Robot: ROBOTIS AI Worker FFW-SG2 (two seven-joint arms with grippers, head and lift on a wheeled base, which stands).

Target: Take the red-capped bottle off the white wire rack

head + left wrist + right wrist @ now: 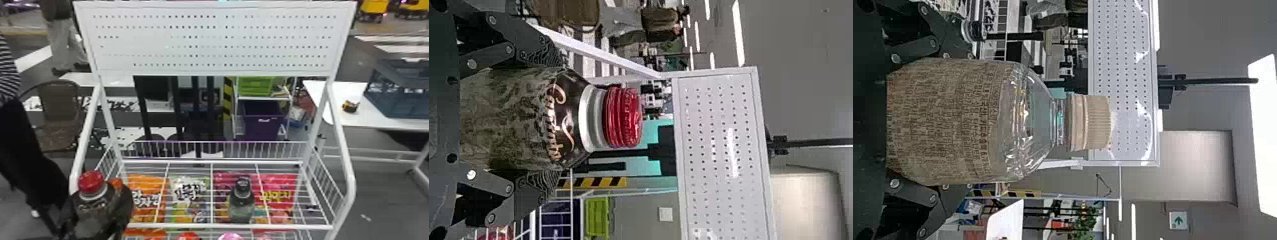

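Bottle [524,117], red cap [623,117], white collar [591,118], copper script [554,122], clamped in left tool [97,198], right tool [972,122] clamping another bottle [945,122]

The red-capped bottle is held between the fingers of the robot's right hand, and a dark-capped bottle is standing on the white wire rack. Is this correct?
Not the right hand: the left wrist view shows the red-capped bottle between the fingers of the left hand. The dark-capped bottle does stand on the white wire rack.

R end effector [968,121] grips clear btl [1013,120] w/ beige cap [1092,123].
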